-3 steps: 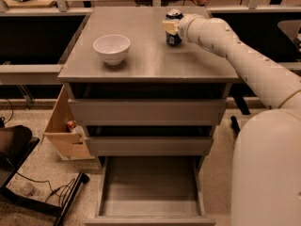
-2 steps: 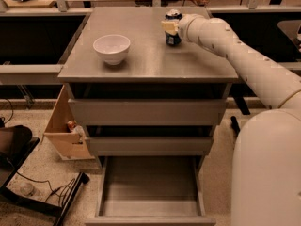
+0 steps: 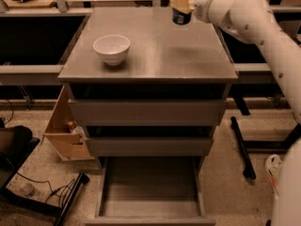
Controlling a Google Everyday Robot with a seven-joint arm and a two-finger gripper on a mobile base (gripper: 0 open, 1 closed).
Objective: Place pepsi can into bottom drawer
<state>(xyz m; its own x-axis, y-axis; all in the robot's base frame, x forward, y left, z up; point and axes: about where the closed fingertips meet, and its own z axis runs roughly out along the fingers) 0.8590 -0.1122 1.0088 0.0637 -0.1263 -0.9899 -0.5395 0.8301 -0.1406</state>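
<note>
**Carrying the can from cabinet top to open drawer: notes on the transfer**

Nearest in the scene, the bottom drawer [image 3: 150, 187] stood pulled out toward the near side, its grey floor bare and unobstructed. Above it the two upper drawers [image 3: 146, 111] were closed, fronts flush with each other. The bottom drawer therefore projected nearer than everything over it.

On the cabinet top [image 3: 155, 55], the white bowl [image 3: 112, 49] sat left of centre, well apart from the working area.

At the far right of the top, the gripper [image 3: 182, 4] was pinching the pepsi can [image 3: 180, 17] around its upper half. The pale fingers lay across the can's body, and the can was upright. Its base hung well clear of the surface. The arm [image 3: 254, 22] reached in from the right.

Judgement: the grasp looked made and the carry remained.

- The can, already raised clear, should be brought toward the near side past the cabinet's front edge before any descent, since the closed upper fronts would block a straight drop.
- Keeping to the right would avoid the bowl.
- The can should stay upright, be lowered until its base met the drawer floor near the middle, and only then be let go.
- A high release would risk tipping and rolling.
</note>
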